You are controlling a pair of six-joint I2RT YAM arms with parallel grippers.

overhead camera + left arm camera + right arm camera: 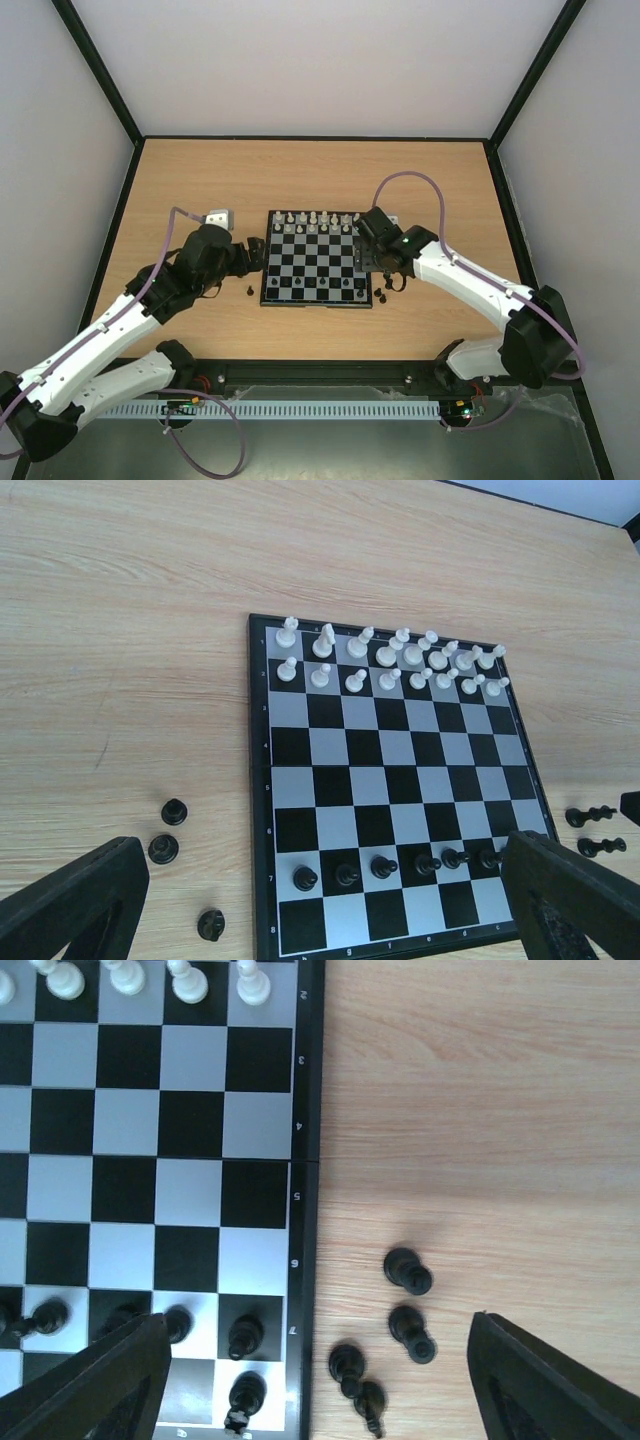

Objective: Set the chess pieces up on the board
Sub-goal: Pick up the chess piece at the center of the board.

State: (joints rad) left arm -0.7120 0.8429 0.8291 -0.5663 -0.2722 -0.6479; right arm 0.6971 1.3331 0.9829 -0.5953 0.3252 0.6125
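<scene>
Both pairs of jaws stand wide apart, with nothing held or touched between them. The right gripper (315, 1325) hangs over the near right corner of the board (305, 1110), one finger above the near squares and the other out over bare wood. In that gap, on the table (520, 1110) just right of the board's rim, four black pieces (408, 1270) lie in a loose cluster, and the two nearest appear to touch. They sit toward the right-hand finger, so I judge the jaws must shift right before coming down. All four stand upright, and a grip from straight above seems safest. The right arm is plainly the nearer one.

The left gripper (320, 840) waits at the board's left edge. Three more black pieces sit apart on the wood just left of the board, closest to that arm.

On the board, white pieces (390, 655) fill the two far rows. Black pawns (345, 875) line the second row from the near edge.

The nearest row is nearly empty, with a black piece at its right end. The loose pieces are too small to tell what kind each is.
</scene>
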